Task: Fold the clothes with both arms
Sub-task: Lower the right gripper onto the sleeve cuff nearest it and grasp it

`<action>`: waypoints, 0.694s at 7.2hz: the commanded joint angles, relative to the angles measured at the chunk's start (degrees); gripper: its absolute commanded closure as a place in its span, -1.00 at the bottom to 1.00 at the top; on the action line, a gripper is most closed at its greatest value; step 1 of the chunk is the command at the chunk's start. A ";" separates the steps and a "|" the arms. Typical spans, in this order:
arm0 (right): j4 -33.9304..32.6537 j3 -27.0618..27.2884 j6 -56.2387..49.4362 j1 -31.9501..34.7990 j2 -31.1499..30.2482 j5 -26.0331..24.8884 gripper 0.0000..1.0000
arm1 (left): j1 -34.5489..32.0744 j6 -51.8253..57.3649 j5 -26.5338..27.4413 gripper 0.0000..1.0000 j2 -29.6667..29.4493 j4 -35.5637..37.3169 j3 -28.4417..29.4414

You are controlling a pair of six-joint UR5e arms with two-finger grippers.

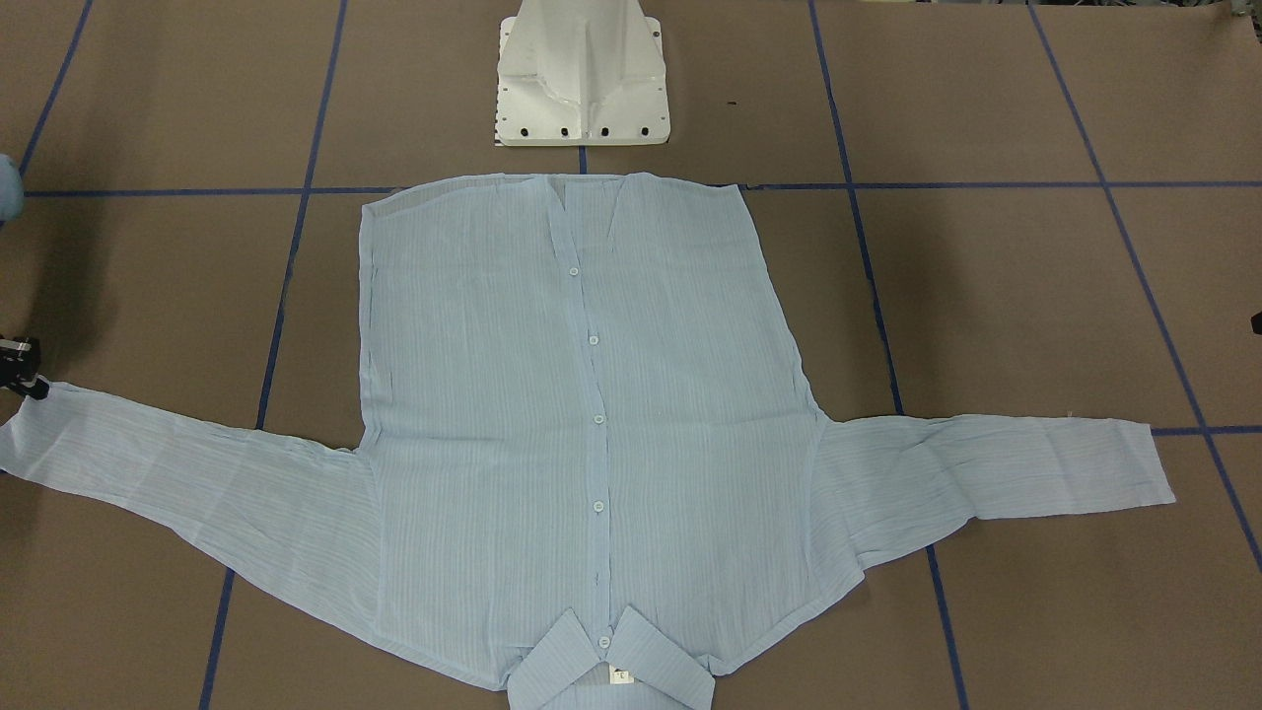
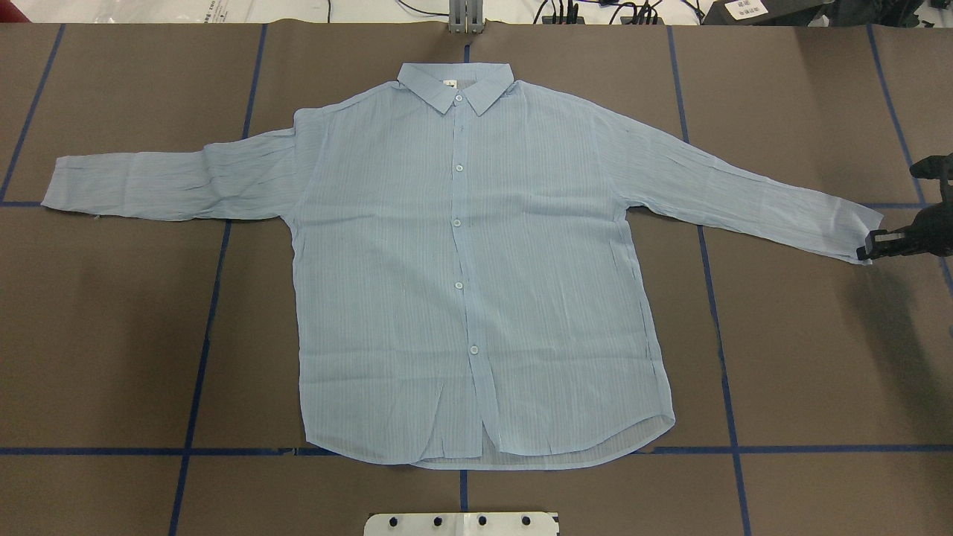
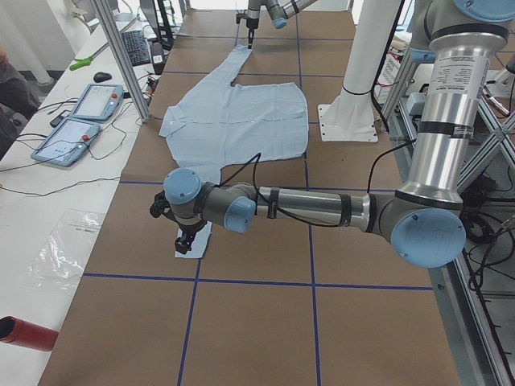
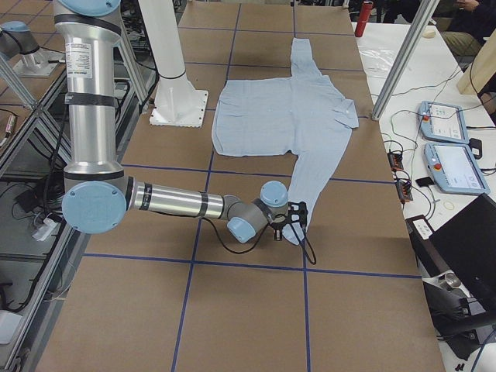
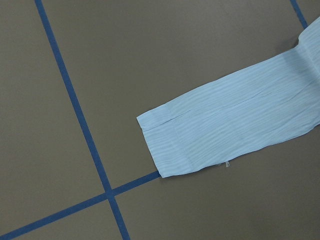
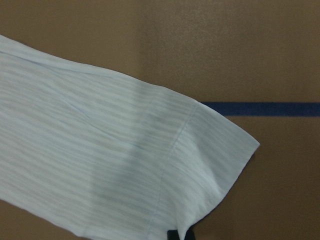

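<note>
The pale blue striped shirt (image 2: 461, 260) lies flat and buttoned, front up, collar away from the robot's base and both sleeves spread out. My right gripper (image 2: 865, 251) is low at the near corner of the right sleeve's cuff (image 6: 200, 165). Two black fingertips pinch the cuff edge, so it looks shut on the cuff. It also shows at the left edge of the front view (image 1: 35, 390). My left gripper (image 3: 187, 241) hovers above the left sleeve's cuff (image 5: 170, 145). I cannot tell whether it is open or shut.
The white pedestal base (image 1: 582, 79) stands just beyond the shirt's hem. Blue tape lines (image 2: 208, 298) grid the brown table. A side table carries two tablets (image 3: 80, 121), cables and a red cylinder (image 3: 24, 331). Aluminium posts (image 3: 121, 56) stand along that edge.
</note>
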 commanded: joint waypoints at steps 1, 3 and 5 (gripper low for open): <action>0.00 1.42 -0.09 2.80 0.25 2.28 1.00 | 0.00 0.03 0.00 -1.00 -0.01 0.00 0.11; -0.09 6.76 0.35 3.61 0.51 3.62 1.00 | 0.00 0.03 0.09 -1.00 0.08 -0.79 0.29; -0.26 11.60 0.88 1.95 4.62 3.53 1.00 | 0.00 0.03 0.09 -1.00 0.08 -0.97 0.90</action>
